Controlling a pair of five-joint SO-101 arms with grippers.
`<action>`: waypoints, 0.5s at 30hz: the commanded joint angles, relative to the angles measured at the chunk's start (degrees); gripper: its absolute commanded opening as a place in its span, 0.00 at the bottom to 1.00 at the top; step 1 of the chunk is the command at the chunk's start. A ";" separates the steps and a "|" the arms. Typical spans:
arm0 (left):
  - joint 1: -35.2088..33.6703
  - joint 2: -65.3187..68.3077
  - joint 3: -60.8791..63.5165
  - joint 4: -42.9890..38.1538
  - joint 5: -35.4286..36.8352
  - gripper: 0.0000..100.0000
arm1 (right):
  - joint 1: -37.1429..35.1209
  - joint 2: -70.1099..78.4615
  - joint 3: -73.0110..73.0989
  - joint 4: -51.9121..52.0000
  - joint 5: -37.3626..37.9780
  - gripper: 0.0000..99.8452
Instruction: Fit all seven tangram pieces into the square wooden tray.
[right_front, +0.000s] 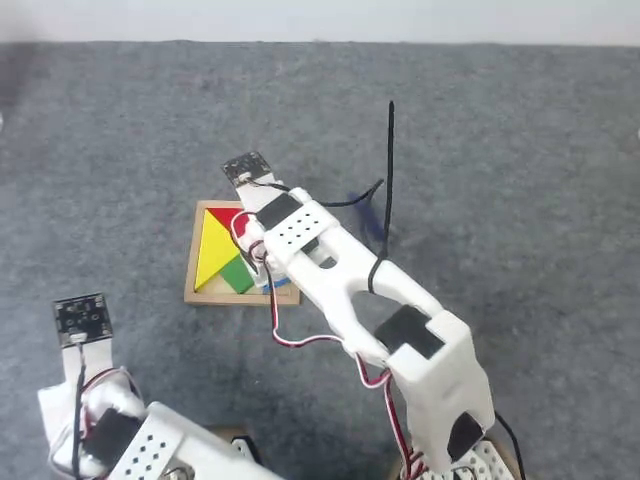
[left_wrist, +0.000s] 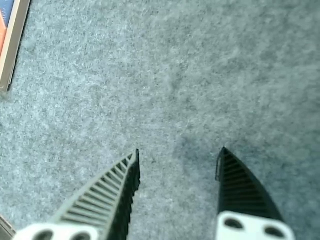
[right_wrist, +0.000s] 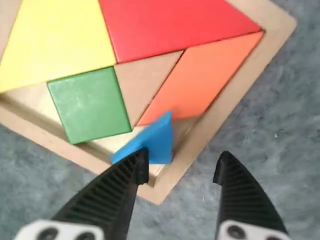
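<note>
Blue triangle (right_wrist: 152, 140): lying tilted over the last corner gap of the tray (right_wrist: 224, 100), beside the green square (right_wrist: 90, 102); right gripper (right_wrist: 182, 155) just above, fingers spread, holding nothing; recommended: regrip squarely, rotate to match the gap, press flat; left gripper (left_wrist: 179, 151) likewise spread over bare carpet (left_wrist: 200, 75).

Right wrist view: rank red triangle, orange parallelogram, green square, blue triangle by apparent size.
1. Red wooden triangle, cropped by frame.
2-3. Orange parallelogram, green square: too close to rank.
4. Blue triangle.
</note>
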 joint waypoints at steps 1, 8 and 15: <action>0.26 -0.88 -0.66 0.53 -0.62 0.24 | -0.40 1.71 -4.22 -0.92 -2.20 0.22; 0.26 -0.88 -0.66 0.53 -0.62 0.24 | -0.57 1.71 -8.26 0.92 -2.20 0.22; 0.26 -0.88 -0.66 0.53 -0.62 0.24 | -0.22 -0.57 -8.88 5.23 -1.76 0.22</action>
